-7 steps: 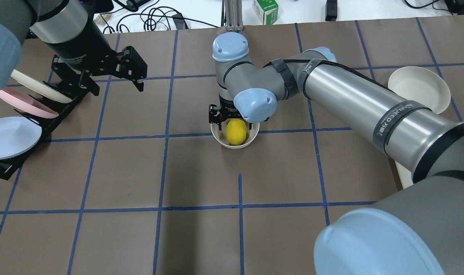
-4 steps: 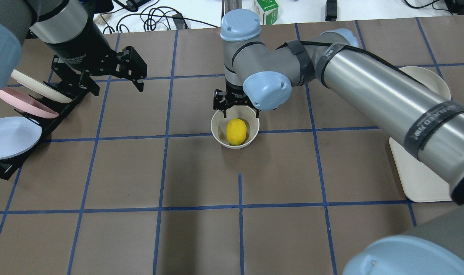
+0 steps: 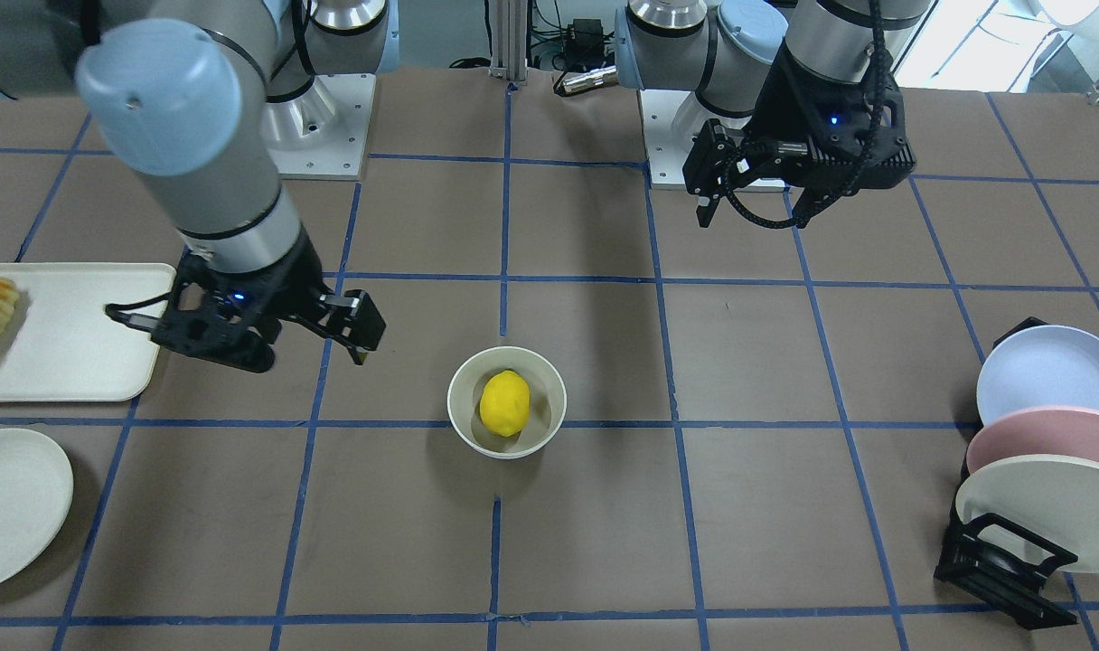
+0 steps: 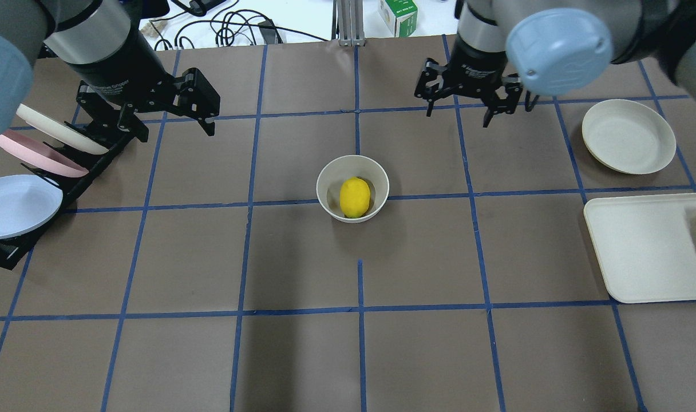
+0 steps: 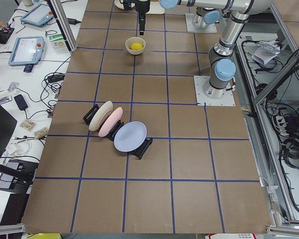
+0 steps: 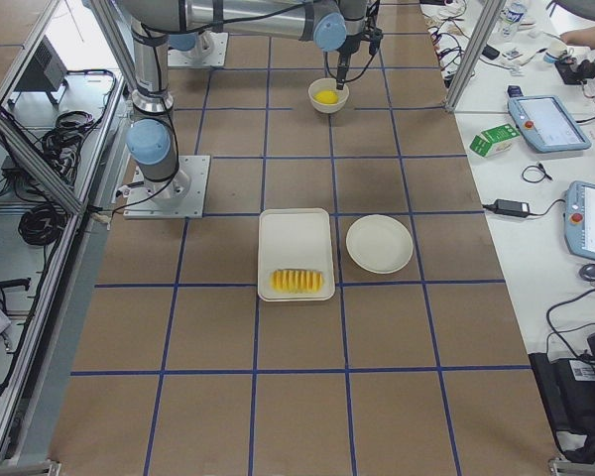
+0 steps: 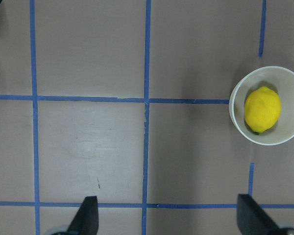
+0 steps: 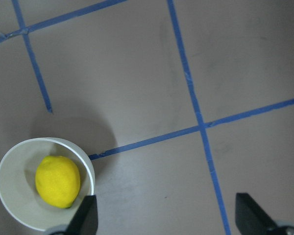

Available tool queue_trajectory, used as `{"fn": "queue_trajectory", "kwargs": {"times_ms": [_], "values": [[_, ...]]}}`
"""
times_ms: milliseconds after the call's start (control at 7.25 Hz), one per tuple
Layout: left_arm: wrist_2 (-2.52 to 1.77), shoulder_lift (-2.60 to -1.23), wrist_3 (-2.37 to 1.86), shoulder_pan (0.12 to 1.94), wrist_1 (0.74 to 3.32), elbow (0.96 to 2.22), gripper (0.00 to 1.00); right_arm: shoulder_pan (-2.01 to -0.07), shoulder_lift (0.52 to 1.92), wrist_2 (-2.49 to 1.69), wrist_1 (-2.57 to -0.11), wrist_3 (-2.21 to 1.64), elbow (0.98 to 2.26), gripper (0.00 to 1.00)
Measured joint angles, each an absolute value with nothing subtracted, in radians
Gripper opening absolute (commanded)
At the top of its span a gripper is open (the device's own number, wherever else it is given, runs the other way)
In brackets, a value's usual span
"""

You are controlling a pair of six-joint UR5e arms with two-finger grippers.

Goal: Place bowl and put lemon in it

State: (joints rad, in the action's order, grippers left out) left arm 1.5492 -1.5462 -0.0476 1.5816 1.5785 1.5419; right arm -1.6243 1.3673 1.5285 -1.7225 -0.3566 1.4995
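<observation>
Item logged: bowl, upright near the middle of the desk, sitting on a blue tape line. Contents: one lemon, lying wholly inside the rim. Right gripper: it hung above the desk well apart from the bowl, toward the flat plate, jaws spread wide, nothing held. Left gripper: it hung near the plate rack, jaws likewise wide and empty. I judged both steps done, so the hazards I noted were of my own making. A low sweep by either arm across the middle could clip the rim, and the bowl looked light enough to slide or tip, sending the lemon rolling. A careless drop or turn of the left arm could strike the racked plates.
</observation>
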Motion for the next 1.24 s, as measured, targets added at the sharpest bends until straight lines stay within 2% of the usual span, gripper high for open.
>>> {"fn": "queue_trajectory", "kwargs": {"times_ms": [552,1241], "values": [[1.549,-1.546,-0.048,1.584,1.578,1.542,1.00,-1.517,1.485,1.530,-1.640,-0.197,1.521,1.00],[1.549,-1.543,-0.045,1.581,1.579,1.536,1.00,-1.517,1.516,1.577,-1.620,-0.182,1.523,1.00]]}}
